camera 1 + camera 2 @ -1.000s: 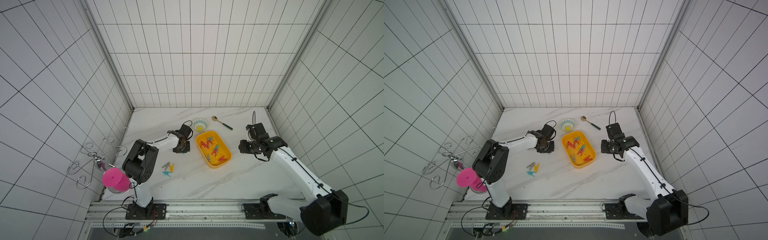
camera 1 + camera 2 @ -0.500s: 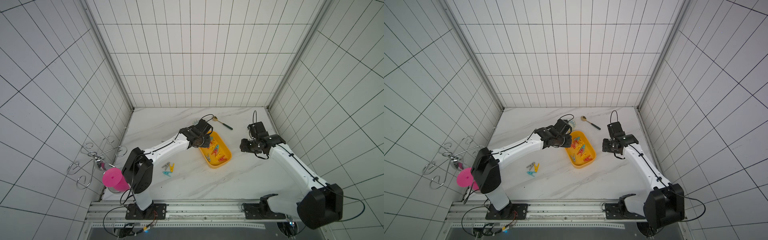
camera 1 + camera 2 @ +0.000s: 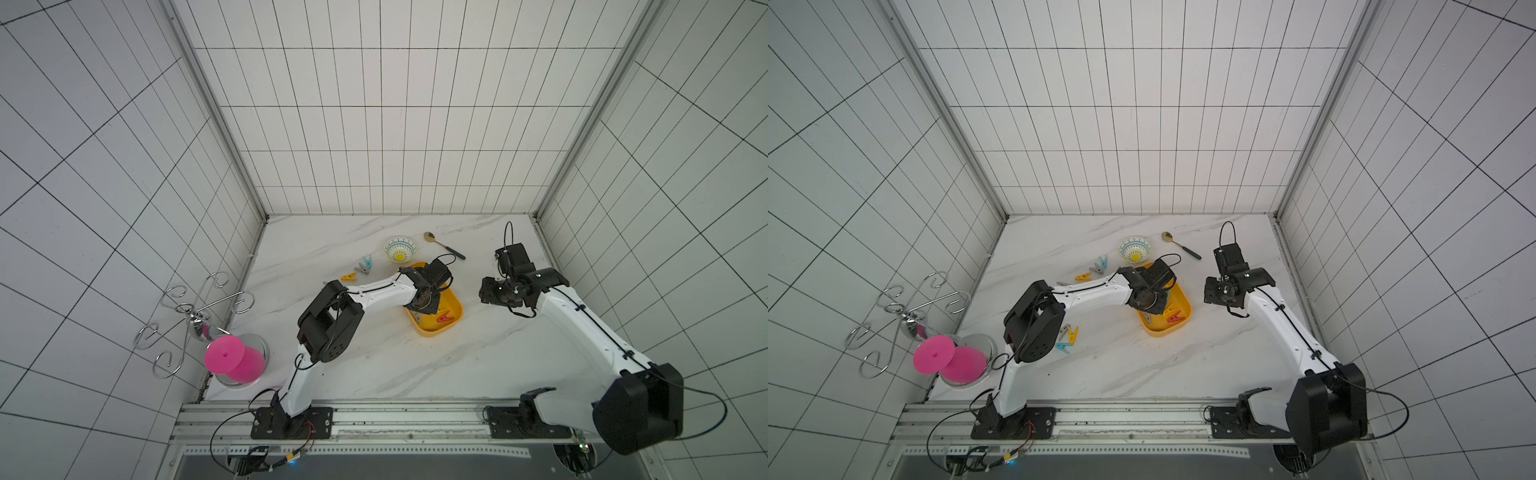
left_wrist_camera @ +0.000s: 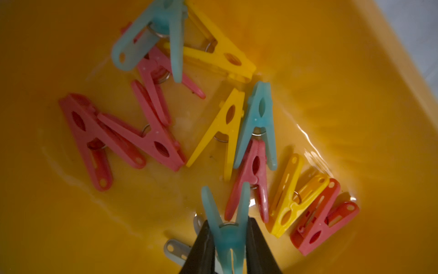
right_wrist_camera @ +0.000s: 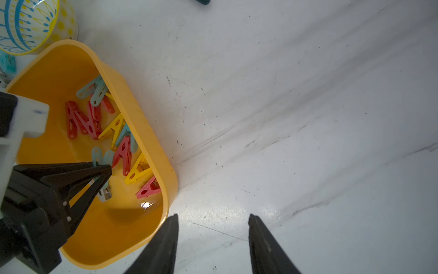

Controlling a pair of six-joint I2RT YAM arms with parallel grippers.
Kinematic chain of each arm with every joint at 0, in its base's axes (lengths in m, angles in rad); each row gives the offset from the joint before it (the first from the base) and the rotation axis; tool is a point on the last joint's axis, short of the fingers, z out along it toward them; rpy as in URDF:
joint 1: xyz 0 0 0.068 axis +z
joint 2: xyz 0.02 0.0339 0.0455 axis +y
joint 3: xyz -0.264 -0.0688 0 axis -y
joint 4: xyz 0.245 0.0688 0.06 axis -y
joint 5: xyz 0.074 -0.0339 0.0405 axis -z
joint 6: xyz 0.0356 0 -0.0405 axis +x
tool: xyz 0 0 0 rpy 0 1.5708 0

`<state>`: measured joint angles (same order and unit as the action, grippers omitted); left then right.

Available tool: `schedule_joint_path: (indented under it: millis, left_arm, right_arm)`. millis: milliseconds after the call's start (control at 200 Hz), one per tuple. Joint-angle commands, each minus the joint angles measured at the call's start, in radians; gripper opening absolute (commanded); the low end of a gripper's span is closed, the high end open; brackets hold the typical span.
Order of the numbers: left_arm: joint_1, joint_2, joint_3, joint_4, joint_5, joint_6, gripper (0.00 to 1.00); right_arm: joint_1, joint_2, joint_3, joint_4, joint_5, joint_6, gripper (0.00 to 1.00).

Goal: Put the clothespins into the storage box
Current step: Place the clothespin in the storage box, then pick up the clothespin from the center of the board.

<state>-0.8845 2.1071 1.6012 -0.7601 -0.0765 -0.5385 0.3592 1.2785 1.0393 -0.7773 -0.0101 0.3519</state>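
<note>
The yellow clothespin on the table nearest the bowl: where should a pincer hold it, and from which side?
Probably from straight above, closing across the narrow joined end of the yellow clothespin. It seems to lie flat on the table with its legs spread, so only its outer edges offer a hold.

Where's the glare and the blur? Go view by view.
Left wrist: glare streaks on the yellow storage box floor, the gripped teal clothespin soft; right wrist: a bright glint on the box floor; both top views: sharp, tile lines splayed.
</note>
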Motion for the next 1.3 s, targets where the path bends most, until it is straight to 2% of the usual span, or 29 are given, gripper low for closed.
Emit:
schedule_joint_path:
  millis: [0, 180, 295, 430, 555, 765, 959, 1114, 1294]
  left_arm:
    - [0.003, -0.006, 0.020, -0.001, -0.021, -0.002, 0.27]
    - [0.002, -0.131, -0.010, -0.012, -0.059, -0.006, 0.44]
    - [0.003, -0.239, -0.042, -0.042, -0.139, -0.020, 0.52]
    - [0.015, -0.362, -0.124, -0.130, -0.289, -0.099, 0.58]
    - [0.044, -0.507, -0.268, -0.160, -0.345, -0.182, 0.58]
    - [0.129, -0.747, -0.526, -0.172, -0.314, -0.266, 0.58]
    - [0.205, -0.873, -0.707, -0.158, -0.265, -0.314, 0.58]
    - [0.214, -0.870, -0.793, -0.085, -0.181, -0.330, 0.58]
    - [0.215, -0.821, -0.845, -0.028, -0.186, -0.334, 0.56]
  right_arm:
    - [-0.007, 0.003, -0.001, -0.002, 0.009, 0.002, 0.51]
    - [-0.006, 0.004, -0.001, -0.003, 0.003, -0.002, 0.51]
    - [-0.002, 0.005, 0.013, -0.010, -0.002, -0.009, 0.51]
    - [0.026, 0.021, 0.062, -0.075, 0.025, -0.033, 0.51]
    - [0.066, 0.029, 0.086, -0.095, 0.037, -0.033, 0.51]
    - [0.120, 0.047, 0.093, -0.093, 0.036, -0.017, 0.51]
    - [0.163, 0.068, 0.105, -0.080, 0.035, -0.001, 0.51]
    - [0.190, 0.088, 0.114, -0.076, 0.045, 0.007, 0.51]
    - [0.199, 0.086, 0.110, -0.075, 0.055, 0.005, 0.51]
